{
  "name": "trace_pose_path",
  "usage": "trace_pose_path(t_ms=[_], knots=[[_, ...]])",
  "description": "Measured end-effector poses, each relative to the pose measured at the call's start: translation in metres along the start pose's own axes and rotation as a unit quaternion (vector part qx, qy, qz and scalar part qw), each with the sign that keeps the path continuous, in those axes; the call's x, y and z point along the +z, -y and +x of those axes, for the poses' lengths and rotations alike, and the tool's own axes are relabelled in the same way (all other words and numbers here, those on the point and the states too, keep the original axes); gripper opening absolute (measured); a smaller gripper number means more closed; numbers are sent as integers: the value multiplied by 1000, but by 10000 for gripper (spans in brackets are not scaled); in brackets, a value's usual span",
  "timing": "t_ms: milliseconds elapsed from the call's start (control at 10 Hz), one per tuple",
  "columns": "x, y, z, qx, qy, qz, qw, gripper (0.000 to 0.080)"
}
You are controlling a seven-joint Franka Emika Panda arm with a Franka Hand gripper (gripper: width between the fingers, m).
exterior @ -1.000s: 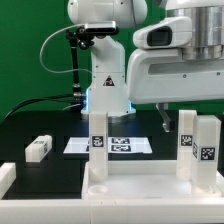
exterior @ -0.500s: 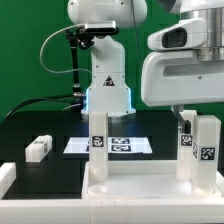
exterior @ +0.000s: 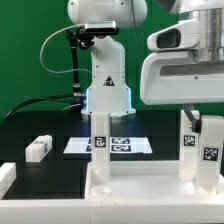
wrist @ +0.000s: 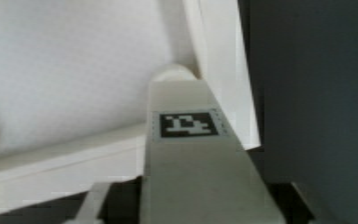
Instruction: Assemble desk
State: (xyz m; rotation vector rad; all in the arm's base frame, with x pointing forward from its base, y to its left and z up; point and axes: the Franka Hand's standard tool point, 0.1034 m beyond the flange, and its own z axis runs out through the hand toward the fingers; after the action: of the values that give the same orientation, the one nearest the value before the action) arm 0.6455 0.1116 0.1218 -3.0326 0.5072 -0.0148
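The white desk panel (exterior: 140, 185) lies at the front with three tagged legs standing in its corner sockets: one on the exterior view's left (exterior: 99, 140) and two on its right (exterior: 211, 148). My gripper (exterior: 190, 120) is at the nearer right leg (exterior: 188, 145). In the wrist view that leg (wrist: 194, 130) runs between my fingers (wrist: 105, 200) toward the panel's corner (wrist: 87, 60). The jaws have closed on the leg. A fourth leg (exterior: 38, 148) lies loose on the black table.
The marker board (exterior: 125, 146) lies flat behind the panel, in front of the arm's base (exterior: 108, 85). A white rim (exterior: 6, 178) runs along the table's front at the exterior view's left. A green wall stands behind.
My gripper has moved toward the exterior view's right, from beside the right-hand legs to over the nearer one. The standing legs and panel have shifted slightly the same way.
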Motion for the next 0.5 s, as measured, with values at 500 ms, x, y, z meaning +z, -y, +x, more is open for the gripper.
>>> trace_pose_path(t_ms=[500], knots=[[2, -7, 1, 251, -27, 22, 967, 294]])
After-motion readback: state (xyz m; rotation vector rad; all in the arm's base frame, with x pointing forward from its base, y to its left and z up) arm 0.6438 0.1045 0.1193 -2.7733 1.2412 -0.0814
